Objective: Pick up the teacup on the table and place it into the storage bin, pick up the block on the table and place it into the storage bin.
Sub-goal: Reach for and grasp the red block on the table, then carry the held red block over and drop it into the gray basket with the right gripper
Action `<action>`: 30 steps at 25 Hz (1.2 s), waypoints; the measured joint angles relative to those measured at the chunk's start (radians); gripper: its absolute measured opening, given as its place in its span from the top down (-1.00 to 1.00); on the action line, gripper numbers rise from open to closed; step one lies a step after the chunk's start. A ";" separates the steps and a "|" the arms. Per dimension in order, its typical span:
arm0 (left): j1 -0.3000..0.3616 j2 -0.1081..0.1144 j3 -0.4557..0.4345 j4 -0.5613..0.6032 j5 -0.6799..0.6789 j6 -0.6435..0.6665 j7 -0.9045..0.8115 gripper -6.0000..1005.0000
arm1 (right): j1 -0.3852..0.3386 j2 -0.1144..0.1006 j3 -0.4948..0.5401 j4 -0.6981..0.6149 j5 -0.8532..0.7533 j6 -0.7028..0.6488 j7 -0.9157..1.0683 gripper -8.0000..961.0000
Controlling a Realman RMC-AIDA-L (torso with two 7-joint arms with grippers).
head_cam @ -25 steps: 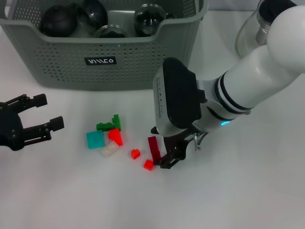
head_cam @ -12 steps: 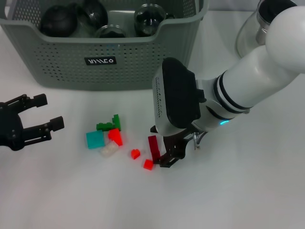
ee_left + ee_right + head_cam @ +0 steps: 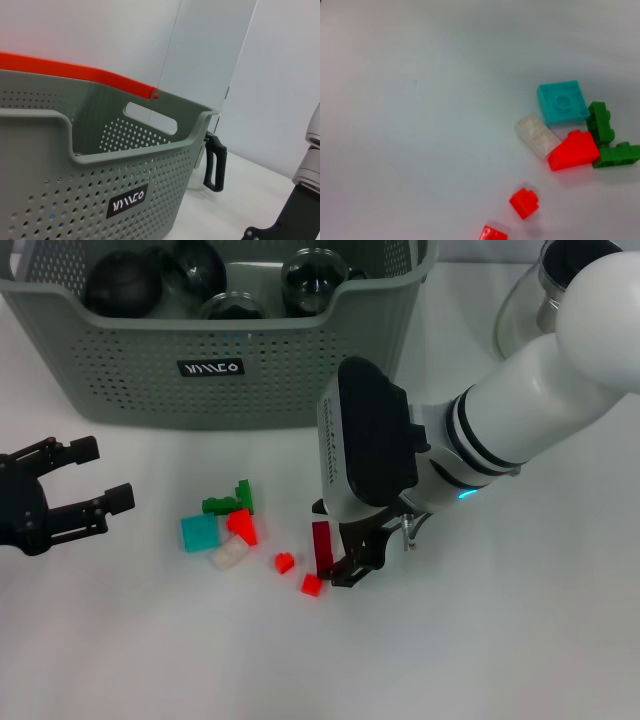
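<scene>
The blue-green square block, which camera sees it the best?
The right wrist view: the blue-green square block shows close up with its top stud, lying beside the whitish block. The head view shows it smaller, on the table between both grippers. The left wrist view does not show it, only the storage bin, the pot's black handle and part of the right arm.

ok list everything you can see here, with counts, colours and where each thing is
Bin: 1, grey-green, back of the table.
Dark round items: about four, in the bin.
Glass pot: 1, clear, right of the bin; black handle.
Teal block: 1, in front of the bin.
Green blocks: 2, beside the teal one.
White block: 1, below the teal one.
Red blocks: sloped one, two small, one dark red at the right gripper.
Left gripper: black, open, far left.
Right gripper: around the dark red block.
</scene>
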 joint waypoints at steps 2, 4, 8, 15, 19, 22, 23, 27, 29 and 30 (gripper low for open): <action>0.000 0.000 0.000 0.000 0.000 0.000 0.000 -0.72 | 0.000 0.000 0.000 0.003 0.001 0.003 0.000 -0.74; 0.000 0.000 0.000 0.000 0.000 0.000 0.000 -0.72 | 0.000 0.001 0.000 0.006 0.001 0.004 0.000 -0.74; 0.000 0.000 0.000 0.000 0.000 0.000 0.000 -0.72 | 0.000 0.002 0.000 0.008 0.002 0.006 0.006 -0.74; 0.000 0.000 0.000 0.000 0.000 0.000 0.000 -0.72 | 0.001 -0.001 0.000 0.009 0.023 0.006 0.008 -0.64; 0.000 0.000 0.000 0.000 0.000 0.001 0.000 -0.72 | 0.001 -0.003 0.000 0.010 0.027 0.003 0.009 -0.50; 0.000 0.000 0.000 0.000 0.000 0.001 0.000 -0.72 | 0.001 -0.004 0.001 0.010 0.027 -0.001 0.010 -0.47; 0.000 0.000 0.000 0.000 0.000 0.001 0.000 -0.72 | 0.001 -0.004 0.002 0.010 0.027 -0.002 0.011 -0.46; 0.000 0.000 0.000 0.001 -0.001 0.002 0.000 -0.72 | 0.001 -0.008 0.011 0.000 0.026 -0.014 0.020 -0.43; 0.000 0.000 0.000 0.002 -0.001 0.002 0.000 -0.72 | 0.001 -0.011 0.025 -0.009 0.023 -0.025 0.027 -0.41; 0.001 0.000 0.000 0.003 0.000 0.002 0.000 -0.72 | 0.001 -0.013 0.041 -0.018 0.021 -0.038 0.029 -0.41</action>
